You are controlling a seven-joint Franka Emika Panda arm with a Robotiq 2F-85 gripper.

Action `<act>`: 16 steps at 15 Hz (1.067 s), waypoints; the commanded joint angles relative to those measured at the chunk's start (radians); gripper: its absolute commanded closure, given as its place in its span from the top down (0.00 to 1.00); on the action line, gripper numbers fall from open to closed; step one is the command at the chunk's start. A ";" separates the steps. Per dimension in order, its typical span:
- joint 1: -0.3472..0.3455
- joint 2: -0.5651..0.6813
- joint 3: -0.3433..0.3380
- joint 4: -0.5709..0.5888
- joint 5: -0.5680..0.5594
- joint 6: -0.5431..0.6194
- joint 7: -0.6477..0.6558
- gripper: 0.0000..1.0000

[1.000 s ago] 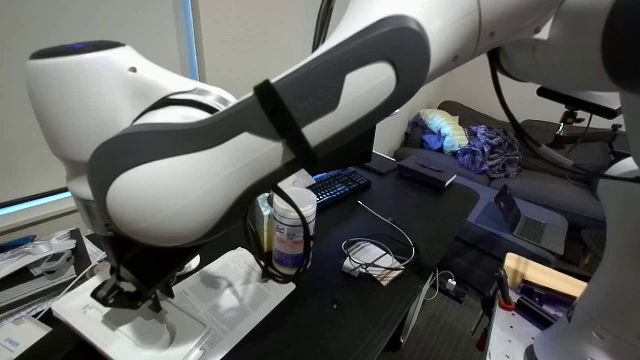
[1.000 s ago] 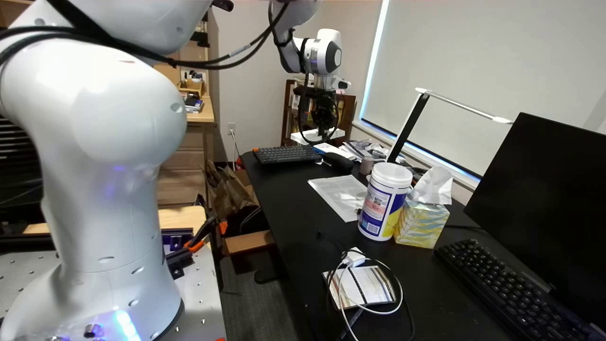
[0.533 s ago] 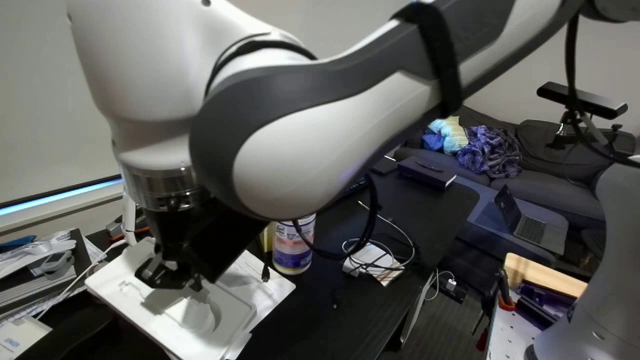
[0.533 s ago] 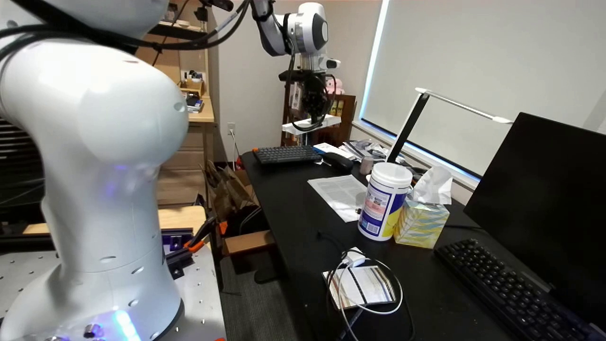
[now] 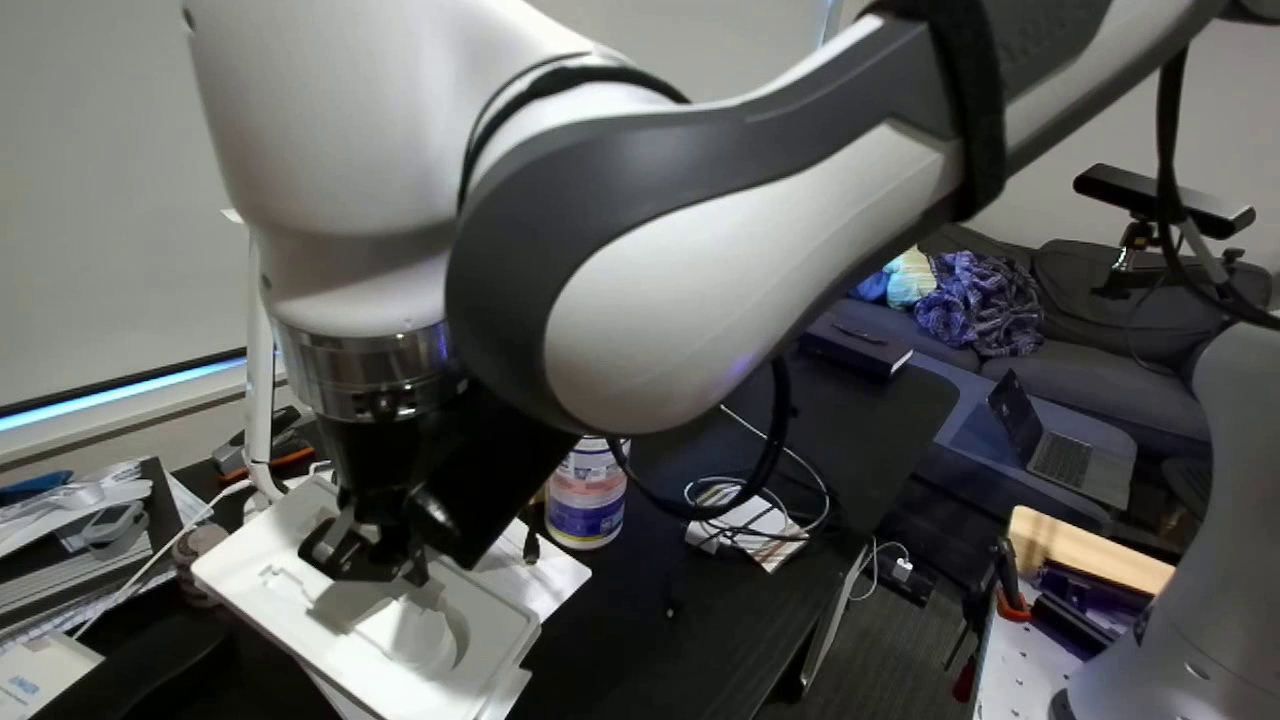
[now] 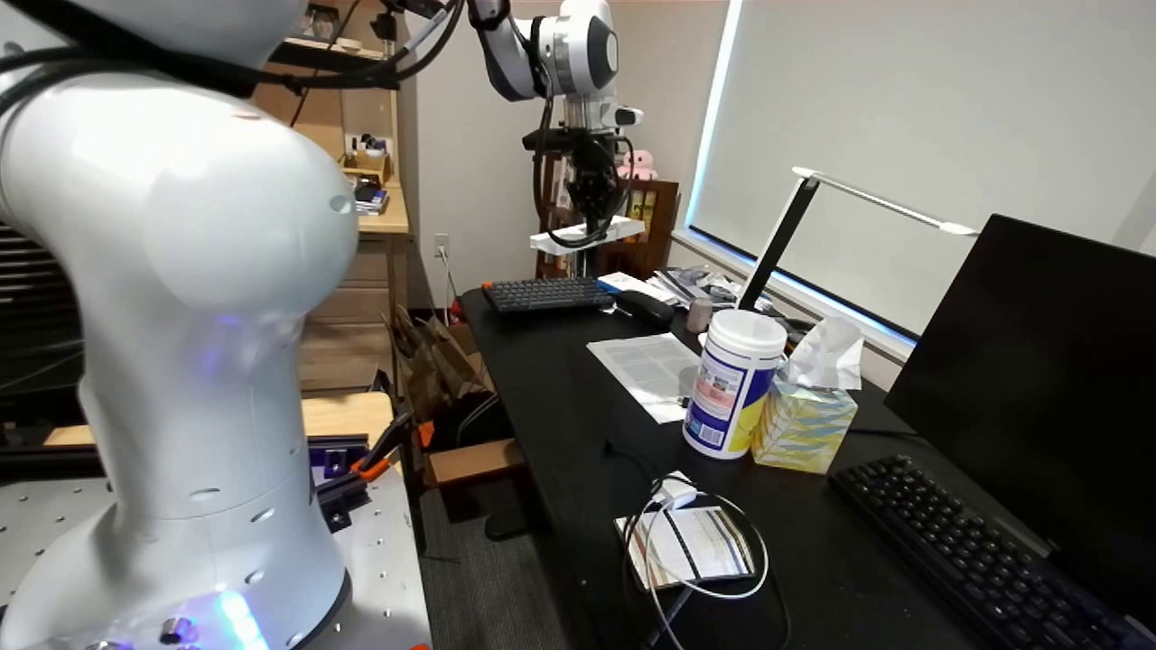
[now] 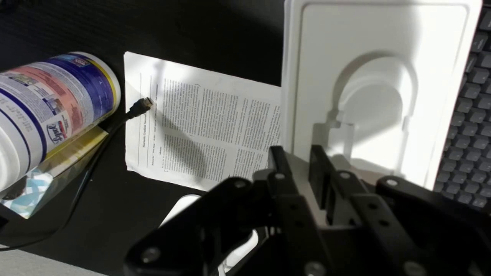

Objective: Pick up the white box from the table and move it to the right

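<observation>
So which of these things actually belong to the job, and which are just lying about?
Part of the job:
White box, held in the air
Claw, gripping it by an edge
Black table

Just lying about:
Wipes canister
Tissue box
Printed paper
Desk lamp
Monitor
Keyboard by the monitor

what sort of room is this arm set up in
Most likely an office, judging by the cluttered black desk, with a dark screen and a keyboard in front of it. The sofa beyond the desk means a home study is possible too.
</observation>
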 commanded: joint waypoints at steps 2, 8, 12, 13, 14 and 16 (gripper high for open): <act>-0.066 -0.080 0.061 -0.099 0.070 -0.022 -0.045 0.08; -0.151 -0.263 0.100 -0.408 0.113 0.074 -0.012 0.08; -0.217 -0.393 0.108 -0.618 0.127 0.166 0.008 0.08; -0.233 -0.416 0.109 -0.659 0.118 0.176 0.032 0.08; -0.254 -0.436 0.107 -0.700 0.135 0.186 0.027 0.08; -0.283 -0.468 0.110 -0.759 0.140 0.215 0.001 0.08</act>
